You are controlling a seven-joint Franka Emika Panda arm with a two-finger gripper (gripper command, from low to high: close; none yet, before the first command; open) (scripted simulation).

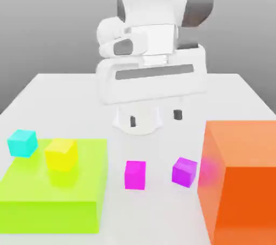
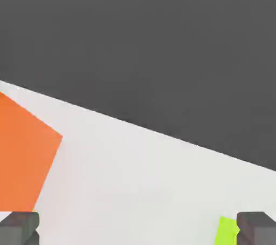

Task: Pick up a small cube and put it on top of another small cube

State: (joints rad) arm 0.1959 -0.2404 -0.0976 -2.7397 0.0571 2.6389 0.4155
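The small purple cube (image 1: 185, 172) rests on the white table (image 1: 64, 98), close to the orange block's side. A magenta cube (image 1: 135, 175) of like size sits a short way toward the exterior view's left of it. My gripper (image 1: 155, 118) hangs above the table behind both cubes, and its fingers (image 1: 177, 114) stand wide apart with nothing between them. In the hand view my gripper (image 2: 137, 230) is open, with grey fingertips (image 2: 19, 228) at both lower corners, and the table (image 2: 140, 184) lies beneath.
A large orange block (image 1: 242, 179) (image 2: 21, 157) stands at the exterior view's right. A flat lime block (image 1: 54, 190) (image 2: 226, 231) lies at the left with a yellow cube (image 1: 61, 155) on it. A cyan cube (image 1: 22, 142) sits beside it.
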